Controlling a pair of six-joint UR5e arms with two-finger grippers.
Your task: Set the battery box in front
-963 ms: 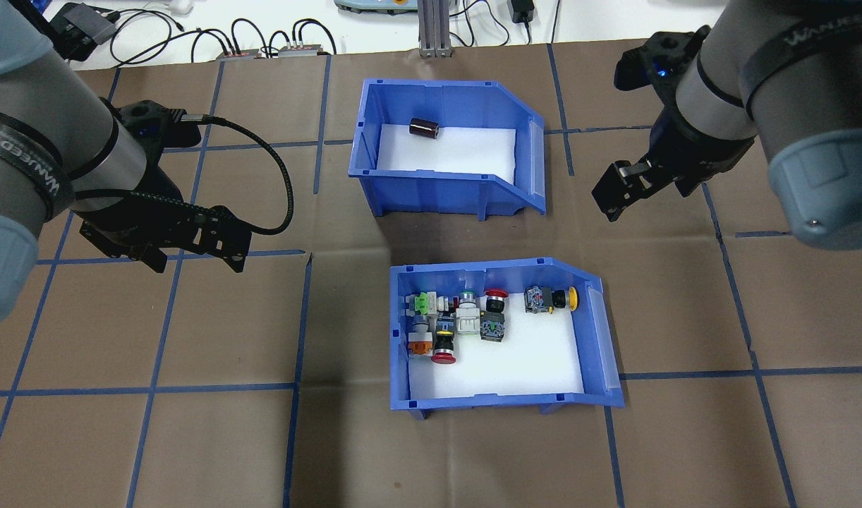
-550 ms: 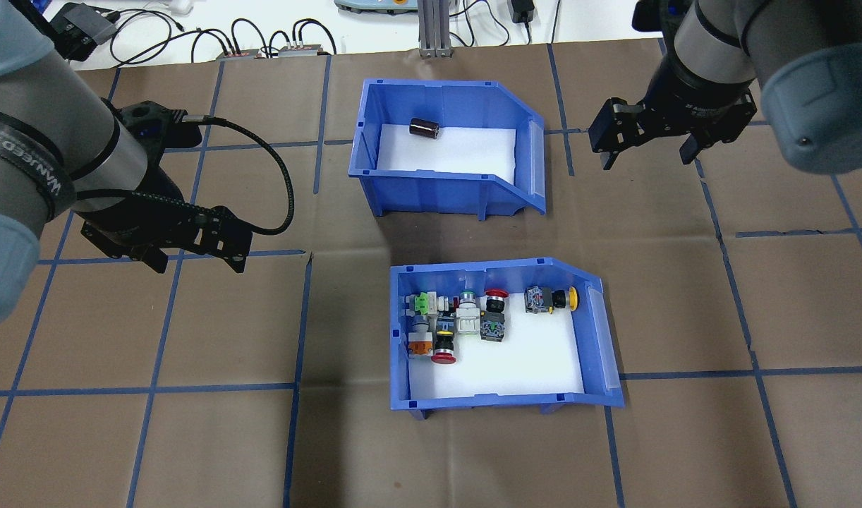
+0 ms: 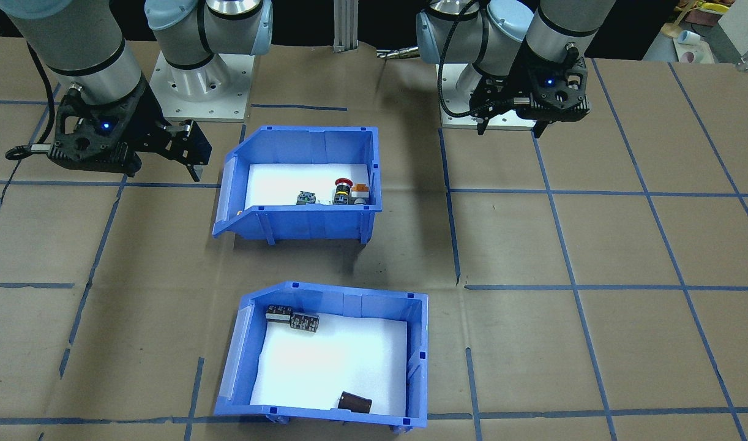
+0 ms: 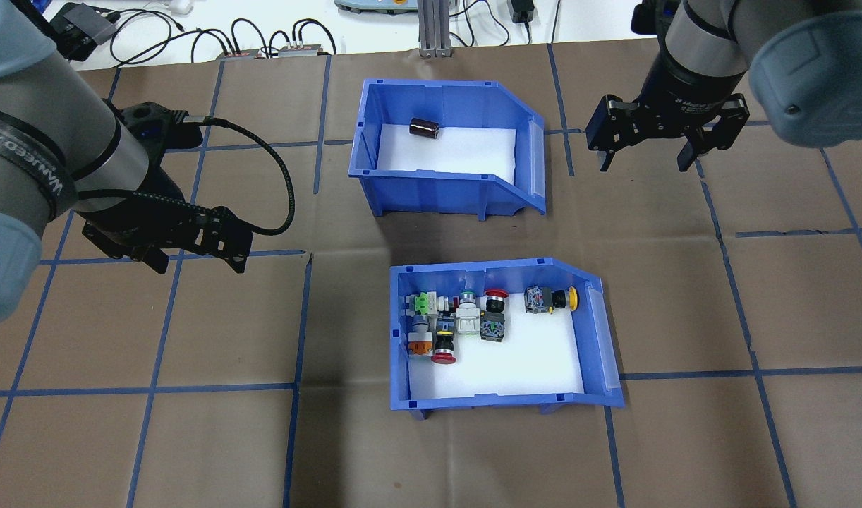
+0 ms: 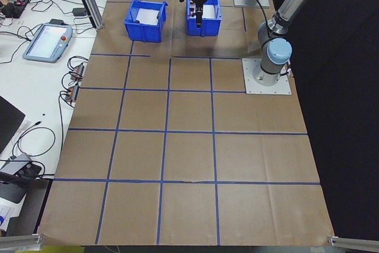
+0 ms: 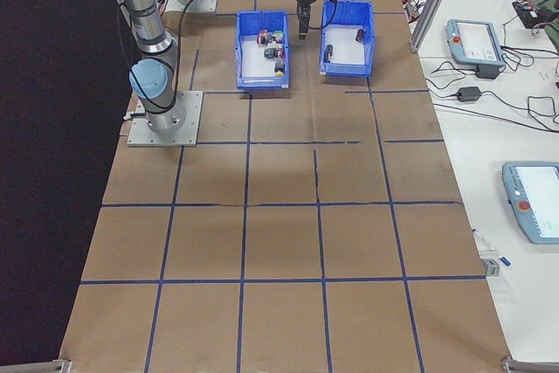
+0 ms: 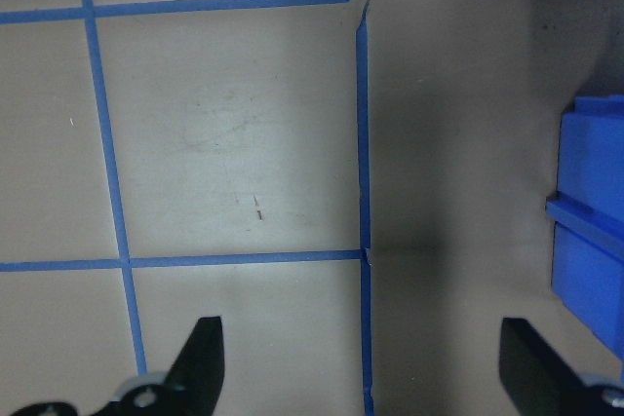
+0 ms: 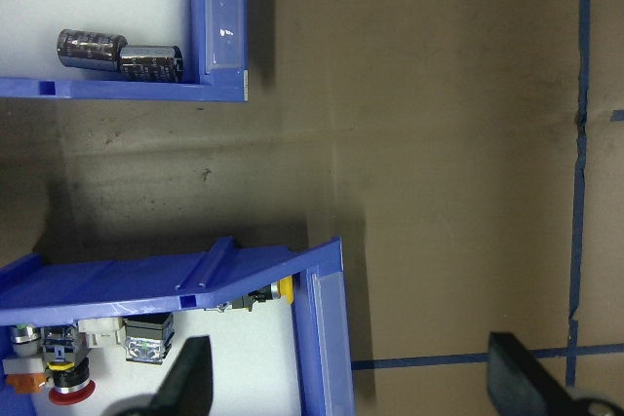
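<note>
The battery box [image 4: 438, 194] is the blue bin farther from the robot, with a dark battery [image 4: 424, 128] on its white floor. In the front-facing view the battery box [image 3: 411, 343] lies nearest the camera and holds three dark batteries [image 3: 304, 321]. My right gripper [image 4: 644, 161] hangs open and empty to the right of it, beyond its sloped end. The right wrist view shows that gripper [image 8: 356, 387] open over bare table, with the battery box corner [image 8: 219, 36] upper left. My left gripper [image 4: 198, 261] is open and empty over the table to the left, also open in its wrist view [image 7: 366, 377].
A second blue bin [image 4: 600, 339] with colourful push-buttons [image 4: 466, 321] sits nearer the robot, just right of centre. Cables and small devices [image 4: 262, 42] and a metal post [image 4: 431, 28] line the table's far edge. Brown paper with blue tape squares covers the table.
My right gripper has moved away from the robot and turned, so its fingers now point down beside the battery box's sloped end. The left arm and both bins have stayed put.
</note>
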